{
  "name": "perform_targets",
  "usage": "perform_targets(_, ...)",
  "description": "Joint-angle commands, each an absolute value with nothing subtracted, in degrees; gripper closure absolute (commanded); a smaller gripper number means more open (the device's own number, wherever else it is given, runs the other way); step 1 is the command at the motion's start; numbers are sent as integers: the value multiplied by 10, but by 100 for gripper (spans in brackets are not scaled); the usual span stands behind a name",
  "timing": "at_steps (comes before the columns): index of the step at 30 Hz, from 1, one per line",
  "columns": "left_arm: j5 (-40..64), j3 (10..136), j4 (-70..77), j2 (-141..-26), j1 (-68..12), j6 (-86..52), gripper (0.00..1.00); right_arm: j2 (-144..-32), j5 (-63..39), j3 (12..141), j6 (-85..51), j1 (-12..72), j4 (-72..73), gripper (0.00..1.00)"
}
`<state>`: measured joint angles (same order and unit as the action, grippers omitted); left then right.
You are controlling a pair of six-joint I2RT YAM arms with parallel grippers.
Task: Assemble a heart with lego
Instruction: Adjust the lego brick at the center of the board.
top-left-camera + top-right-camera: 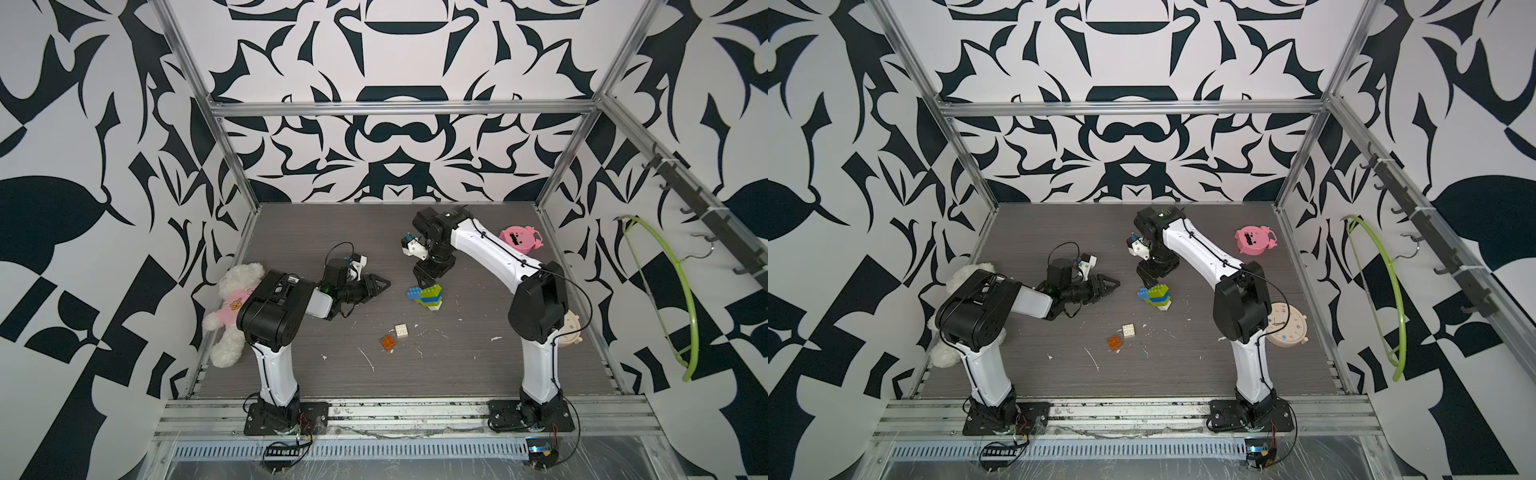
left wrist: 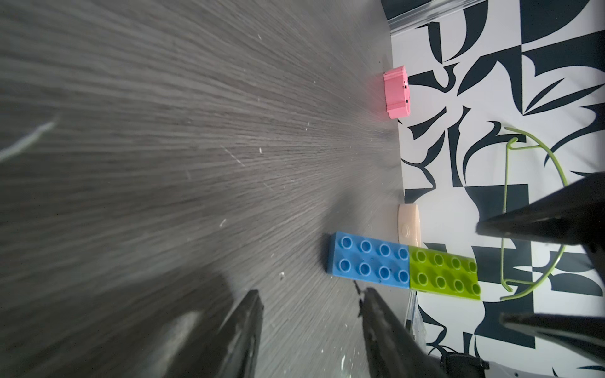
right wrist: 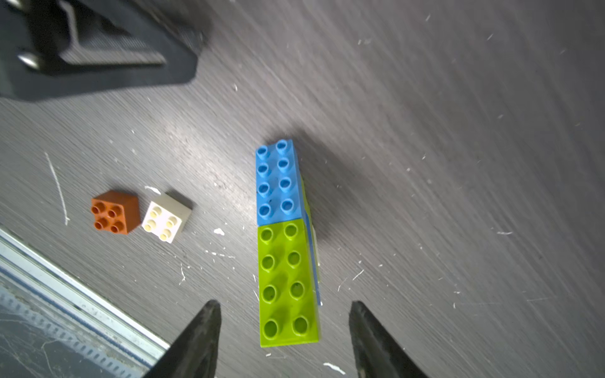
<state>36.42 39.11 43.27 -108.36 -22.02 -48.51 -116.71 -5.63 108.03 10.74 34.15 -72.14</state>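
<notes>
The heart (image 1: 426, 296) stands part-built near the middle of the table (image 1: 457, 365), a stepped stack of blue, lime green and white bricks that is narrow at the foot and wider above. Its top row, in the right wrist view, is a blue brick (image 3: 278, 180) and a green brick (image 3: 286, 284) laid end to end.

The right claw (image 3: 284, 302) hovers just over the green end. Its jaws are apart, with bare table showing on both sides of the brick, so it grips nothing. The left claw (image 2: 311, 291) sits low beside the blue end, jaws apart and empty.

An orange square (image 1: 387, 343) and a white square (image 1: 401, 331) lie loose just beside each other, between the stack and the front rail and well apart from both claws.

The wide row looks finished, and these two squares are probably the lobes that go on top. The next move calls for the right claw to move in onto the stack. Pressing a square onto the studs may tip so narrow a foot, so the left claw would do well to brace the stack.
</notes>
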Motion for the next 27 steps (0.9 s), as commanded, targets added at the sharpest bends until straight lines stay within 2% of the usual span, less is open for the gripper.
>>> perform_targets(1, 372, 384, 465, -1085, -220, -493, 48, -1190, -21, 1104, 128, 354, -750, 35)
perform_targets(15, 371, 361, 474, -1081, -215, -491, 48, -1299, -6, 1191, 143, 375, -824, 36)
perform_targets(18, 371, 361, 476, -1080, -213, -491, 49, -1304, 5, 1181, 143, 374, -823, 41)
perform_targets(22, 371, 360, 476, -1080, -212, -492, 49, -1308, 4, 1182, 143, 375, -826, 54)
perform_targets(27, 370, 358, 479, -1080, -211, -493, 49, -1311, 2, 1185, 143, 375, -826, 64)
